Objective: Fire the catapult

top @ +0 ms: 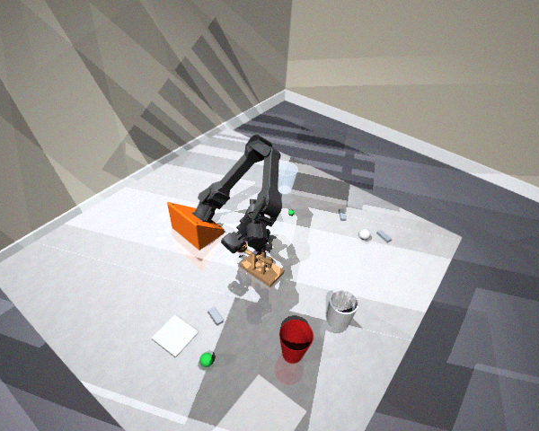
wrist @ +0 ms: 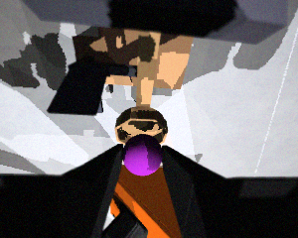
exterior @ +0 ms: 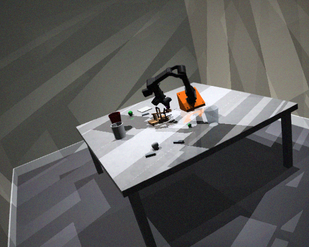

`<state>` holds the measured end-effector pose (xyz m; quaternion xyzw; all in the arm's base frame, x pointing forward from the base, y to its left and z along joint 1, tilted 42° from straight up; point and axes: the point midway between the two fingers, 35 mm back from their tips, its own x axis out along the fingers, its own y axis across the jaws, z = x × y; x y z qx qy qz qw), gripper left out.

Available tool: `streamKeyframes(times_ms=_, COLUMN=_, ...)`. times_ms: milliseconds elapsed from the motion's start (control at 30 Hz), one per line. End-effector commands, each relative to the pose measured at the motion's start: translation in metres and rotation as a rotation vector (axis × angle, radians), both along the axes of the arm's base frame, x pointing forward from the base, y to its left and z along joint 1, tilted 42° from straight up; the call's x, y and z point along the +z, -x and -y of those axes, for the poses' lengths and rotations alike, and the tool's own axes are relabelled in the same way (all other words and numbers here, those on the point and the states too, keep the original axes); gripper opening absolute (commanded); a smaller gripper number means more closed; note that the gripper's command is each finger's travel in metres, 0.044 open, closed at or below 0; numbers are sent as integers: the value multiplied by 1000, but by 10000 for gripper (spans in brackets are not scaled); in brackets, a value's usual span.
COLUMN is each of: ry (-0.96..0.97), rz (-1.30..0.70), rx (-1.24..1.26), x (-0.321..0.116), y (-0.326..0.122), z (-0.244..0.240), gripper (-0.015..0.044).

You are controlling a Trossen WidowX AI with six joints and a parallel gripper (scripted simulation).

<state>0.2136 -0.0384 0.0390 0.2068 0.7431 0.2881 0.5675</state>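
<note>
My gripper [exterior: 168,107] [wrist: 142,149] is shut on the purple ball [wrist: 142,161]. In the wrist view the ball overlaps the near rim of the catapult arm's round cup [wrist: 140,113]; I cannot tell whether they touch. The wooden catapult [top: 269,275] [exterior: 153,122] [wrist: 175,69] stands on the table in front of the orange wedge, its cup end toward the wedge. The fingertips are hidden in the top view. The white mug [top: 340,317] [exterior: 118,131] stands upright beyond the catapult's other end, beside the red cup.
The red cup [top: 292,345] [exterior: 114,117], clear ribbed cup [top: 287,178] [exterior: 211,116] and orange wedge [top: 183,225] [exterior: 185,105] stand around the catapult. Two green balls [top: 206,359] [top: 290,212], a pale ball [top: 364,233] [exterior: 155,145], a white tile [top: 174,336] and several small grey bars lie on the table.
</note>
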Motion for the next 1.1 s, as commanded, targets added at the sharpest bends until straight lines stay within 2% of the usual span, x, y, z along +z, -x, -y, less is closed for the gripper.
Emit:
streamKeyframes(times_ms=0, ry=0, rz=1, rx=0, x=1, y=0, z=1, gripper=0)
streamKeyframes(times_ms=333, ry=3, rz=5, rx=-2, x=2, y=0, z=2, gripper=263)
streamKeyframes(times_ms=567, ry=139, rz=141, rx=-75, x=69, y=8, z=60, gripper=440)
streamKeyframes(times_ms=700, ry=174, rz=166, rx=-92, x=85, y=14, z=71, gripper=440)
streamKeyframes(times_ms=733, ry=138, rz=143, rx=-87, x=67, y=5, z=60, gripper=440)
streamKeyframes(times_ms=1067, ry=160, rz=323, rx=-332, x=90, y=-100, z=96, gripper=440)
